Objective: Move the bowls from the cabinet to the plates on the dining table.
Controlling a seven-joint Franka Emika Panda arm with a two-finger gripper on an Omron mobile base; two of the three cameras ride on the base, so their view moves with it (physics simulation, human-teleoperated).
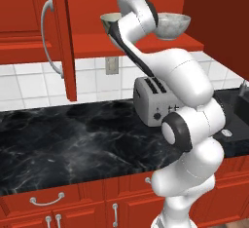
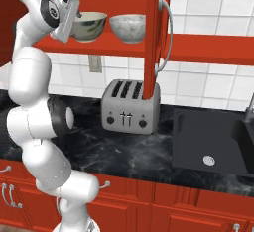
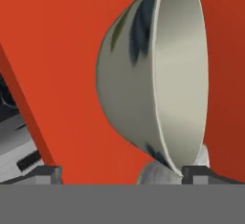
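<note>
Here, you are looking at the open red wall cabinet with the arm reaching up to its shelf.

Gripper: your gripper [image 2: 79,15] is hovering at the shelf, right at the near side of the cream-beige bowl [image 2: 91,25]. In the hand view its two dark fingertips [image 3: 45,174] are standing spread wide at the bottom corners, with the bowl's rim coming down just above the right one; the jaws are released and clasping nothing that you can see.

Cream-beige bowl: it is sitting upright on the cabinet shelf [image 2: 99,46], on the left of the pair in the right base view. In the hand view it is appearing rolled on its side, because the camera is rolling with the hand.

Speckled bowl: the mottled white-grey bowl [image 2: 127,27] is resting upright on the same shelf, just beside the cream one and apart from it. In the left base view it [image 1: 171,25] is showing to the right of the arm's upper link.

Cabinet: its door [image 1: 58,37] is standing open, its long curved silver handle [image 1: 47,32] facing you.

Counter: a silver toaster [image 2: 130,108] is sitting on the black marbled counter [image 1: 63,144] below the shelf, with a dark sink [image 2: 208,142] well to its right.
</note>
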